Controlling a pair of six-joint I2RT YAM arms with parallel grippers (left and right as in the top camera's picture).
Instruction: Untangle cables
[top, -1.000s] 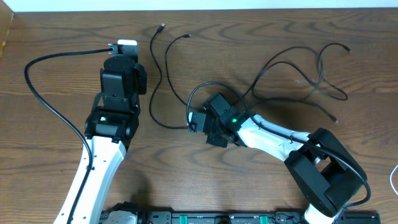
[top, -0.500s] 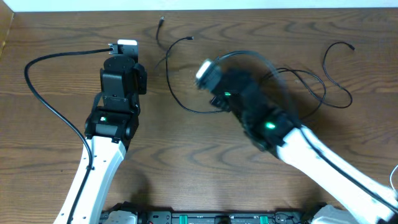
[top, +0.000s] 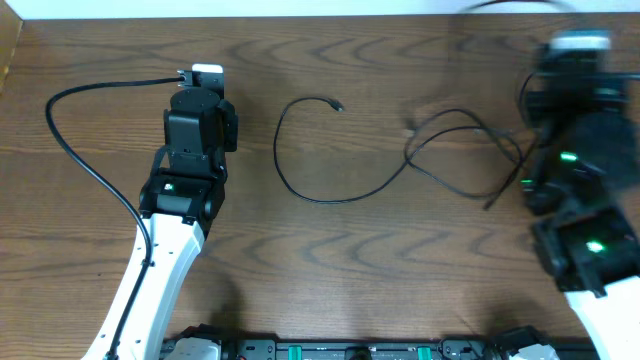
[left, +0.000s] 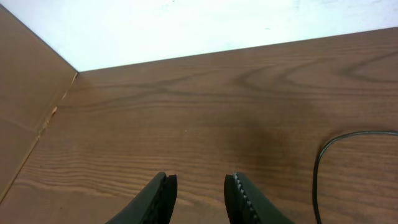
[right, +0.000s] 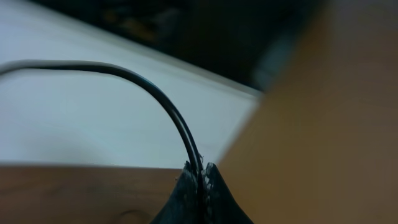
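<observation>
At table 2 o'clock, right gripper (right: 200, 170) clamped on thin black cable (right: 186, 138). Judged light, limp, slippery, snag-prone; best hold near plug end (top: 339, 105). Left gripper (left: 200, 182) fingers apart, empty.

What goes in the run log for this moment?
left gripper: open, empty | right gripper: shut on black cable | other cables: on table, crossing mid-right

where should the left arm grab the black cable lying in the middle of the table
Probably on the left bend of the cable, the stretch nearest the left gripper. Come straight down from above, fingers straddling the cord. There it lies flat on the table as a single strand, away from the crossings further right.
</observation>
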